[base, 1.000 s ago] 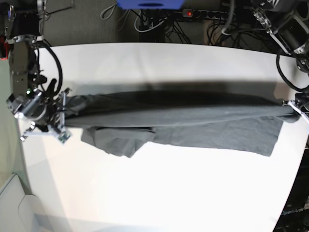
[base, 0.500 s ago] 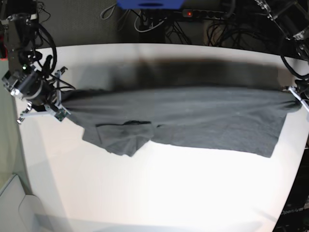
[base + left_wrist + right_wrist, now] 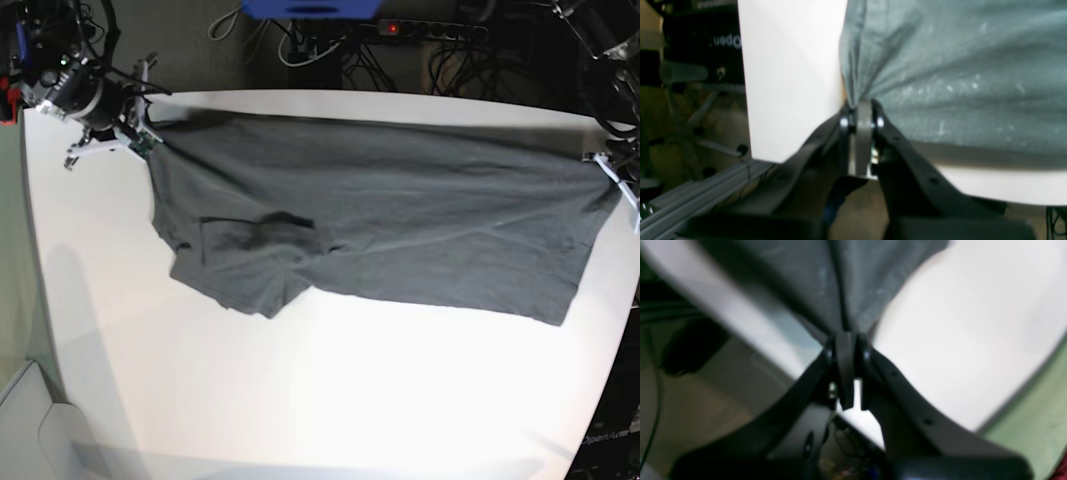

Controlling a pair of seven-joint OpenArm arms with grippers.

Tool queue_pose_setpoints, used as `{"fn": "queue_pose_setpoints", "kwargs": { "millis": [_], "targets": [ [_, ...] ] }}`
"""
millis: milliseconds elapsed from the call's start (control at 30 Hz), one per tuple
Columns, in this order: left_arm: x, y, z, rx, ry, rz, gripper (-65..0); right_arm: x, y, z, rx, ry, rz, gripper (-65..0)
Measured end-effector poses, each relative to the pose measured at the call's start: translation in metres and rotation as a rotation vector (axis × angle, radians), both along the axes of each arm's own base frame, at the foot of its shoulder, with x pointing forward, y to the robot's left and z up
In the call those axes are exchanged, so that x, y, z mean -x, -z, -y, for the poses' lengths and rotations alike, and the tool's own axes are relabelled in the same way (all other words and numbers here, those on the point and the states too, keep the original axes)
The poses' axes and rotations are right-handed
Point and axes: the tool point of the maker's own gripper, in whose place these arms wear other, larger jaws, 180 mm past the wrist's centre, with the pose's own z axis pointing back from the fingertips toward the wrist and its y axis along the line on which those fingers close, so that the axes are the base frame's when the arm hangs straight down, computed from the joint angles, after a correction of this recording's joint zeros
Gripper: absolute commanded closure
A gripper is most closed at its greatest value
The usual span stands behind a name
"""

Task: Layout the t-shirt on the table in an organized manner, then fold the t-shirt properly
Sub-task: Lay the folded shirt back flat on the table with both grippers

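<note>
Across the far half of the table [image 3: 330, 400] lies the t-shirt [image 3: 400, 230], spread wide from the left edge almost to the right edge. The near half of the table is bare white. A sleeve [image 3: 245, 275] is folded under and bunched at the near left side of the shirt, so the cloth is not flat yet.

At the right edge, the left gripper [image 3: 860, 115] has its jaws pressed together on a pinch of the shirt's corner. At the far left corner, the right gripper [image 3: 846, 350] is clamped on another corner of the shirt in the same way.

The shirt looks soft, thin and light. It probably sags and wrinkles easily, and it would slide on the smooth table. Corners and hems look like the best places to hold it, pulled gently so it stays smooth.

No boxes or bins show anywhere.
</note>
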Motion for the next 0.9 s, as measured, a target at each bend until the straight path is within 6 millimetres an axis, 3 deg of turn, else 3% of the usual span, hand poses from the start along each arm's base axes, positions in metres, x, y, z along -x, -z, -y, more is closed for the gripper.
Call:
{"fn": "queue_pose_setpoints", "kwargs": {
  "millis": [267,567,733,833,900],
  "targets": [
    [0.009,0.006,0.000,0.001,0.000,-0.025,-0.7,0.007,0.002,-0.008,-0.041,-0.001,0.002,-0.3],
    [0.006,0.005,0.000,0.004,-0.002,-0.015,-0.7,-0.013,-0.015,0.018,-0.053,0.107,0.103,-0.4],
    [0.005,0.004,0.001,0.007,0.001,-0.009,-0.7,-0.003,-0.010,0.023,-0.043,0.119,0.078,-1.0],
    [0.004,0.004,0.001,0.006,0.002,-0.010,-0.7,0.006,-0.005,0.023,-0.041,0.119,0.049,-6.4],
    [0.004,0.004,0.001,0.007,0.002,-0.010,-0.7,0.006,-0.005,0.024,-0.039,0.120,0.049,-14.1]
  ]
}}
